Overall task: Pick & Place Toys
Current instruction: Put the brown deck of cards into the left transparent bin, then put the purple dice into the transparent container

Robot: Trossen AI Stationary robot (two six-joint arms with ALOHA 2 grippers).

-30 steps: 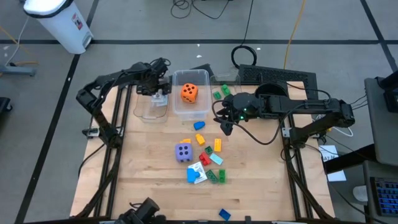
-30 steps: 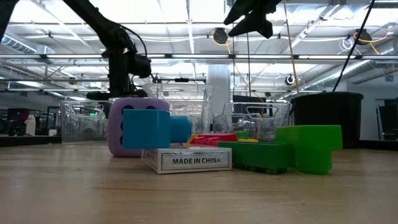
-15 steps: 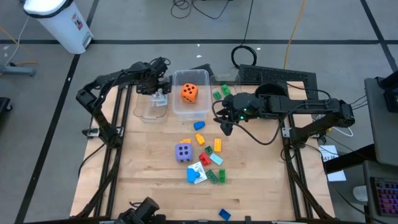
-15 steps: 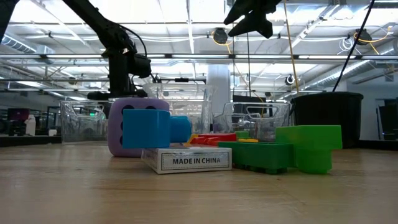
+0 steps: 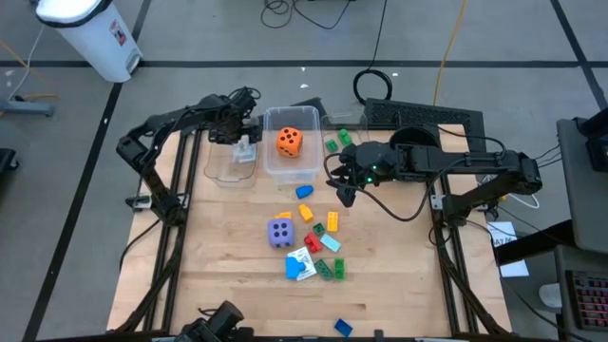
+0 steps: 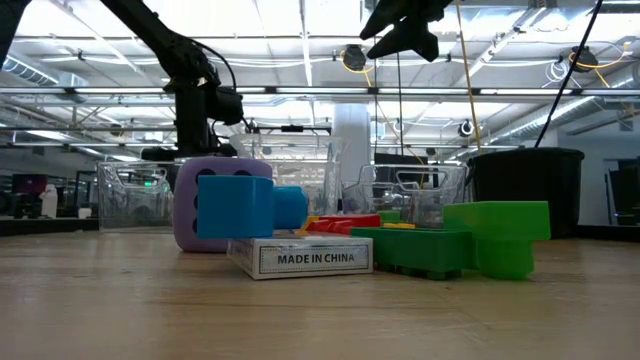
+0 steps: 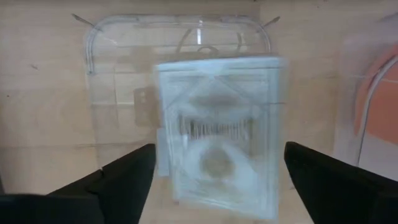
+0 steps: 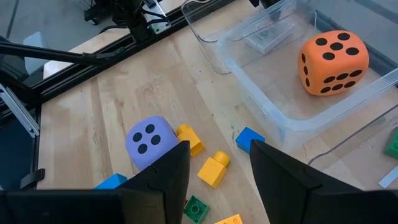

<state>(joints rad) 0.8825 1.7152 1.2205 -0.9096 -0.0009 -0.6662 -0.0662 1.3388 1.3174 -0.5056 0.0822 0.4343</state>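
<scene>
My left gripper [image 5: 242, 133] points down over the left clear bin [image 5: 218, 169], open. A clear case of playing cards [image 7: 217, 137] shows blurred below and between its fingers [image 7: 127, 174], inside that bin [image 7: 112, 68]; I cannot tell whether it rests on the floor. The orange die [image 5: 290, 142] sits in the middle bin [image 5: 285, 173]. The purple die [image 5: 280, 232], loose bricks [image 5: 321, 226] and a white card pack [image 6: 300, 258] lie mid-table. My right gripper [image 5: 346, 195] hangs open high above the bricks, with nothing between its fingers [image 8: 168, 180].
Green bricks [image 5: 334, 142] lie to the right of the middle bin. A blue brick [image 5: 343, 327] lies by the table's near edge. A black pot [image 6: 525, 190] stands at the far right. Bare wood shows along the table's left and near sides.
</scene>
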